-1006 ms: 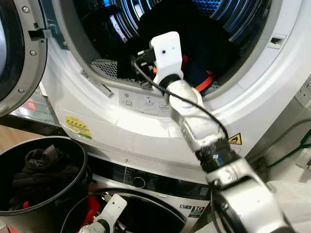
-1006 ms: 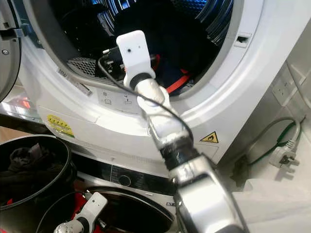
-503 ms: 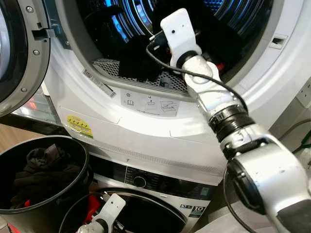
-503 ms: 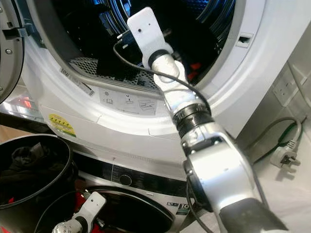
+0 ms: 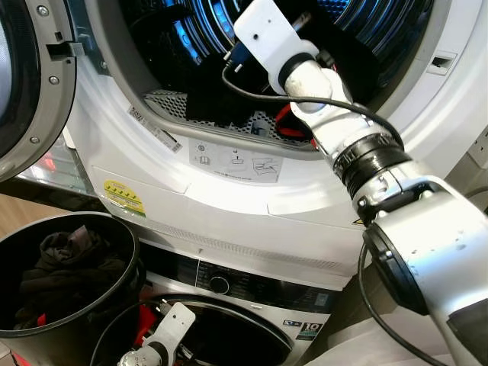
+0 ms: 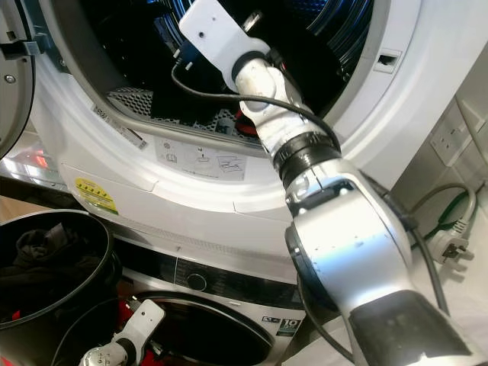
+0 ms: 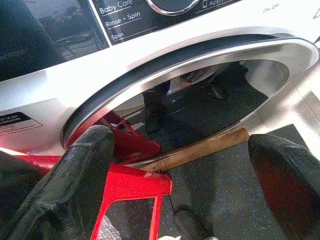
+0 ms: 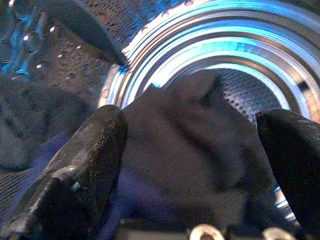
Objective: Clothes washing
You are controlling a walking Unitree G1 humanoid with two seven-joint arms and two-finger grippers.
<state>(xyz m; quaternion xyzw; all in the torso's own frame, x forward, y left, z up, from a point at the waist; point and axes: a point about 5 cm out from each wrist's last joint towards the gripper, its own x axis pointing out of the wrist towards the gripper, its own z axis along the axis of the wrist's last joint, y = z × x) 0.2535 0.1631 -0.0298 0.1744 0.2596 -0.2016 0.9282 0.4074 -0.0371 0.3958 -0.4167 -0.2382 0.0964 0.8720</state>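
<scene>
The right arm reaches up through the round opening of the upper dryer drum (image 5: 191,46), its white wrist housing already past the door rim. In the right wrist view the right gripper (image 8: 190,165) has its two black fingers (image 8: 85,165) spread wide apart, with nothing between them yet. Straight ahead of the fingers, and lying between their lines, is a dark garment (image 8: 185,145) heaped on the drum floor, with the blue-lit perforated back wall behind it. The heap has no clear long axis; it looks like a rounded mound, so the approach seems to turn simply on pushing forward until the fabric sits between the pads. Whether the fingers already touch the cloth cannot be told.

The right arm is plainly the nearer one. The left gripper (image 7: 180,165) hangs low in front of the lower washing machine door (image 7: 200,95), its fingers also apart and empty, with a red stool (image 7: 130,175) beside it. A black laundry basket (image 5: 114,301) holding dark clothes stands below the left edge of the machines.
</scene>
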